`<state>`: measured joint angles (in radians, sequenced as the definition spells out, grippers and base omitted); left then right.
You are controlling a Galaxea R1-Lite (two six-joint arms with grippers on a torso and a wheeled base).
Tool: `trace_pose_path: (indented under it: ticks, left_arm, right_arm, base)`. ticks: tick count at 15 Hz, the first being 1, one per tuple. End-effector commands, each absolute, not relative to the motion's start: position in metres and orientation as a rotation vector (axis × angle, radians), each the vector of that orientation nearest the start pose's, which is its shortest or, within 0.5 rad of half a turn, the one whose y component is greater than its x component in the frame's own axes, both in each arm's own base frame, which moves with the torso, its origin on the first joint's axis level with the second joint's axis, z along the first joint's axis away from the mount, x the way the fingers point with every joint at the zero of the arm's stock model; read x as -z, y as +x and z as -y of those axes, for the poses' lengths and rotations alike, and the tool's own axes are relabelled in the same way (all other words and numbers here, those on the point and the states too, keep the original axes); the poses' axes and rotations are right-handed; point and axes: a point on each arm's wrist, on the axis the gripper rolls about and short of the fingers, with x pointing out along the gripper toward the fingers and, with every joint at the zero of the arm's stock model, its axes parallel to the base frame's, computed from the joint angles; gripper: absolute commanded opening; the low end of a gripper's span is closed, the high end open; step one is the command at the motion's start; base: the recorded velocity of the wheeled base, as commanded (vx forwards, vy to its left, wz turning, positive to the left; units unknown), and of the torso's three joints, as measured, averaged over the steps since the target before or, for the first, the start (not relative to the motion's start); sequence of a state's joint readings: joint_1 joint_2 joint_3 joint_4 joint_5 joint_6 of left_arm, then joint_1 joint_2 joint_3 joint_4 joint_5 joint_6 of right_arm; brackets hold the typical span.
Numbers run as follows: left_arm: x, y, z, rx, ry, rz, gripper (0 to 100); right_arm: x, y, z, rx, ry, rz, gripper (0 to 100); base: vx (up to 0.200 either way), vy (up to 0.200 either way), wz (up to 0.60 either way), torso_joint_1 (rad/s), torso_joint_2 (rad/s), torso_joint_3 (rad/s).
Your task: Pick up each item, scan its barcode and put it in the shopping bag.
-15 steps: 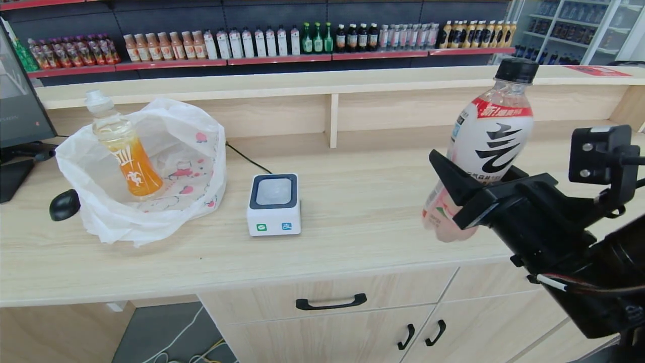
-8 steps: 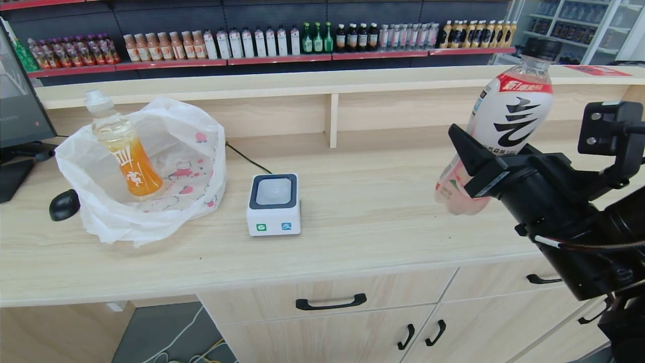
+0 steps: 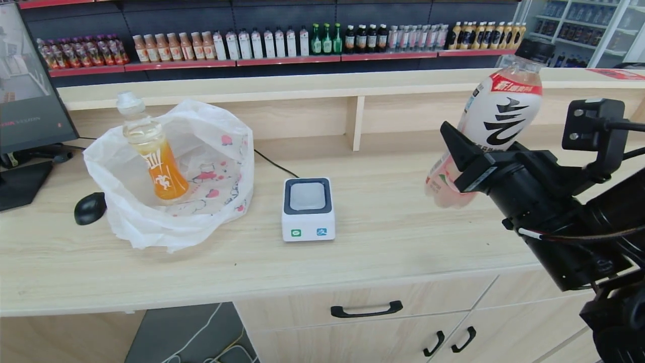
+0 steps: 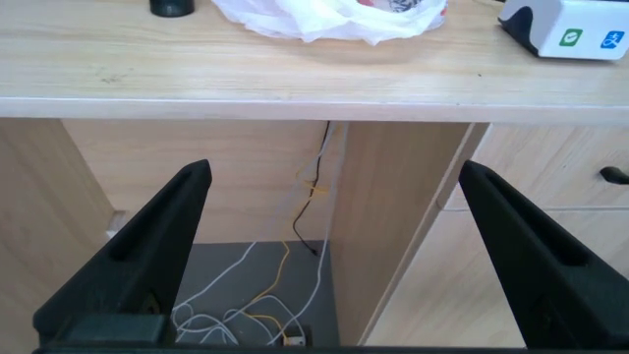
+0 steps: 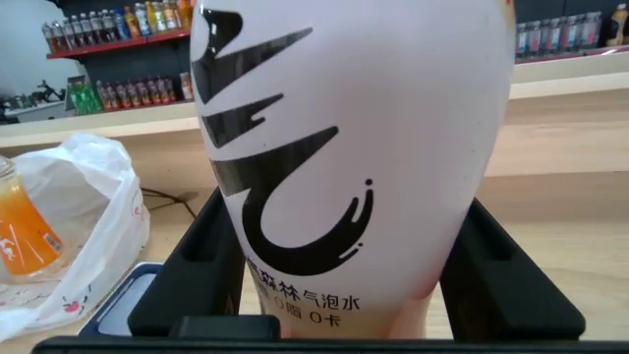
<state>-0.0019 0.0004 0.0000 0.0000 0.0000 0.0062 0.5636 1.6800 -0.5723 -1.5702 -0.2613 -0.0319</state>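
Note:
My right gripper [image 3: 478, 151] is shut on a white-labelled drink bottle [image 3: 496, 121] with a black cap, held tilted above the right end of the wooden counter [image 3: 393, 227]. In the right wrist view the bottle [image 5: 344, 167] stands between the two black fingers [image 5: 197, 265]. The white barcode scanner [image 3: 308, 207] sits mid-counter, to the bottle's left. Further left, the white shopping bag [image 3: 151, 227] holds an orange drink bottle [image 3: 156, 156] leaning upright. My left gripper [image 4: 334, 256] hangs open and empty just in front of the counter's front edge, facing the gap under it.
A black mouse [image 3: 89, 207] and a monitor [image 3: 27, 101] stand left of the bag. The scanner's cable [image 3: 269, 162] runs to the back. A raised ledge with a divider [image 3: 355, 121] backs the counter. Drawers with black handles [image 3: 366, 309] lie below.
The right gripper has moved the white bottle level, at about the same height above the counter. The head camera has shifted, so the whole scene sits further right in the picture.

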Motion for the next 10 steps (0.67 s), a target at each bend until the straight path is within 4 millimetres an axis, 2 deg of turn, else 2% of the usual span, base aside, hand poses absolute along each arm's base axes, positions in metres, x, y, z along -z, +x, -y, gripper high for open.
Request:
trace_pose_path:
  ticks: [1, 10]
  left_arm:
    - [-0.075, -0.023, 0.000, 0.002, 0.006, 0.000, 100]
    - [-0.075, -0.023, 0.000, 0.002, 0.006, 0.000, 100]
  right_arm:
    - [-0.221, 0.235, -0.142, -0.291, 0.156, 0.433, 0]
    - [-0.219, 0.219, -0.140, -0.323, 0.197, 0.411, 0]
  base:
    - [0.000, 0.200, 0.00, -0.002, 0.00, 0.017]
    - [0.000, 0.200, 0.00, 0.003, 0.00, 0.003]
